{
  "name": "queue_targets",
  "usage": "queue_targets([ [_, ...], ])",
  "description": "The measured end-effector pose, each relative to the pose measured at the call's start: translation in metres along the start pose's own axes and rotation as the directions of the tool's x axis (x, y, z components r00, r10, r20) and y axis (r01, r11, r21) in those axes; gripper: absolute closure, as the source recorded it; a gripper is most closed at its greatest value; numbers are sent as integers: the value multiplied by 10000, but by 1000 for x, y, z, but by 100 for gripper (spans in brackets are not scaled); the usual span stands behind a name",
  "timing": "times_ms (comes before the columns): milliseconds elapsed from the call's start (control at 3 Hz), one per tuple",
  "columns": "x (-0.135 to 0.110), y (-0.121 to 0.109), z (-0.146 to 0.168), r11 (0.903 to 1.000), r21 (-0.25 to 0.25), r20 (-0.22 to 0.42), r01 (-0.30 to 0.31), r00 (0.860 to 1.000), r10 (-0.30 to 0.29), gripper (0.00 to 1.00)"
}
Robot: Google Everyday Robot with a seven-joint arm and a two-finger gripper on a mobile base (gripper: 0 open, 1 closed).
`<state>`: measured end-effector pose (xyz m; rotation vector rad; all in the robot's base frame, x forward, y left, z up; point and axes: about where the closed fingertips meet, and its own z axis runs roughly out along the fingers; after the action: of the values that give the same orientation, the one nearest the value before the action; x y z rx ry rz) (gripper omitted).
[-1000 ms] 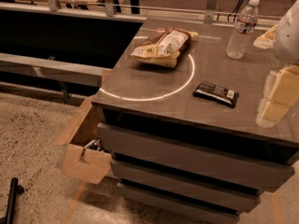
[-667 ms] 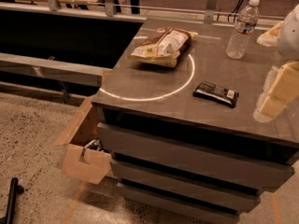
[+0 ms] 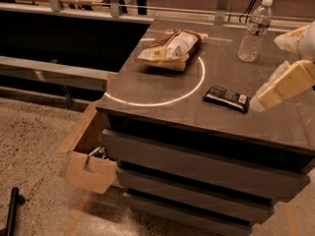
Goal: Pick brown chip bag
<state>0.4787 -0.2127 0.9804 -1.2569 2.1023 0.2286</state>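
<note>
Brown chip bag [image 3: 170, 48] lies flat near the far-left corner of the worktop [image 3: 162, 90], puffy side up, long axis running roughly left-front to right-far. It sits across the far-left part of the white circle [image 3: 189, 90] marked on the top, w/ its left end close to the left edge. Nothing touches it.

Black candy bar wrapper [image 3: 226, 98] lies flat just outside the circle on the right, nearer the front edge than the far edge, well apart from the bag. Water bottle [image 3: 255, 27] stands upright near the far edge, right of the bag and apart from it.

Gripper [image 3: 283, 85] hangs over the right edge of the worktop, its cream tip just beside the wrapper's right end and far from the bag. It's open, and it holds nothing I can see.

Step in hand, by my read: the approach, w/ no contact made yet. Next move calls for crossing from the right edge toward the far-left corner, passing above the wrapper and clear of the bottle, then coming down over the bag's middle. The bag looks crinkly and air-filled, so it will prob give under pressure. A pinch across its narrow width, set deep enough to catch the film, seems the safest bet.
</note>
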Motion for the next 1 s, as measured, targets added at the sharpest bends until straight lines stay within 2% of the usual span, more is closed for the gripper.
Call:
queue_targets([
  [333,-8,-13,22,9962,305,1452,-813,9865,761,0],
  [667,-20,-40,46,9769,1178,2480,-1782,9579,1449,0],
  [1000,-21,-39,46,9771,1168,2490,-1778,9577,1445,0],
])
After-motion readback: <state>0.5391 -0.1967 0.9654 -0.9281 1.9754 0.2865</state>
